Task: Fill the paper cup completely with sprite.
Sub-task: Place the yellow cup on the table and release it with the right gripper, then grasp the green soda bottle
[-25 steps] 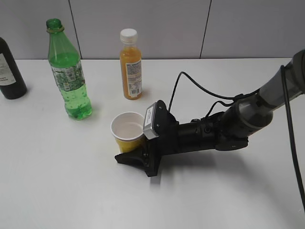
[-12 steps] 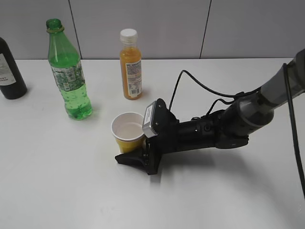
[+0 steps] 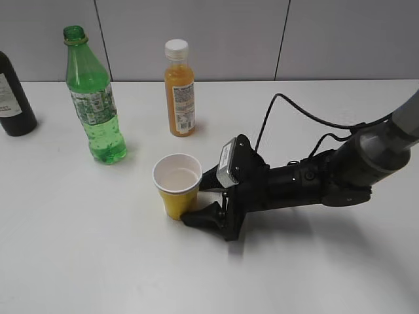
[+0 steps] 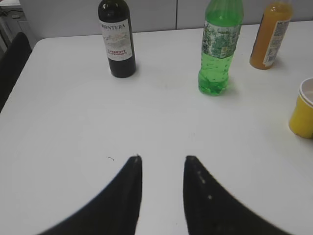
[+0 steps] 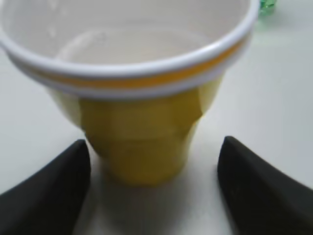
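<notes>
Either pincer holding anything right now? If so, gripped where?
Nothing held. The right pincer is open, fingers apart on either side of the paper cup base, not touching. The left pincer is open over bare table.

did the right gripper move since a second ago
Yes. The right gripper has pulled back rightward from the paper cup, which stayed put relative to the orange juice bottle.

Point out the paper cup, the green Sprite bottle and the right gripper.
paper cup [image 3: 175,200]: exterior view, on its yellow side wall.
green Sprite bottle [image 3: 93,103]: exterior view, on its label.
right gripper [image 5: 151,191]: right wrist view, midway between the open fingertips.
</notes>
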